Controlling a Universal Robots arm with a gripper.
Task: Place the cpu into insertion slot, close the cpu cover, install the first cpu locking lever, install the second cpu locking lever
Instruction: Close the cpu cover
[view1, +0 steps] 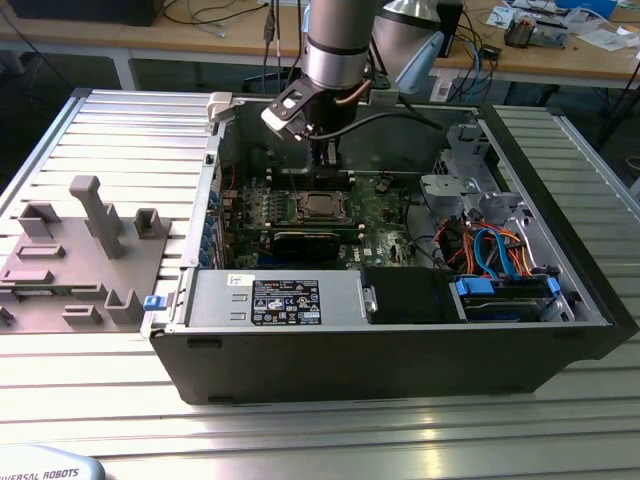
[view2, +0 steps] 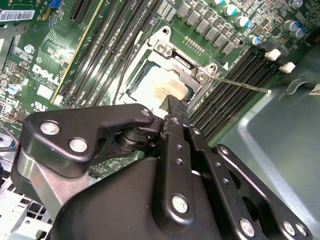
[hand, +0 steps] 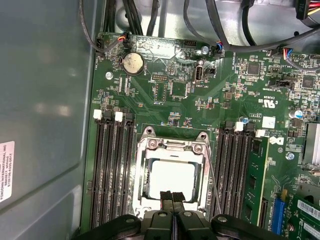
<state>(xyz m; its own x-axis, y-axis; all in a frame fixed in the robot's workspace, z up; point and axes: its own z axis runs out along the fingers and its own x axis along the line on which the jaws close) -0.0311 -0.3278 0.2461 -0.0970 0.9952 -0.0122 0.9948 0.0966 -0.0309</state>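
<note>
Nearest the lens in the first wrist view: tool (hand: 172, 196), clenched, pads flat together with nothing between them, tips a few centimetres above the cpu cover (hand: 172, 145), touching nothing. Under that cover's window, the cpu (hand: 172, 176), already seated in the insertion slot (view1: 322, 206) on the green board (hand: 170, 90), inside the open computer case (view1: 400, 340) on the worktop (view1: 100, 130). Angling out from the socket, a thin wire locking lever (view2: 240, 84), seemingly not latched.

On handling, by judgement:
- **Chip:** light, rigid, slick on top, delicate underneath; best taken by its edges.
- **Cover:** thin stiff sheet metal; best pressed on the frame, never on the chip.
- **Lever:** springy; best caught near its free end.
</note>
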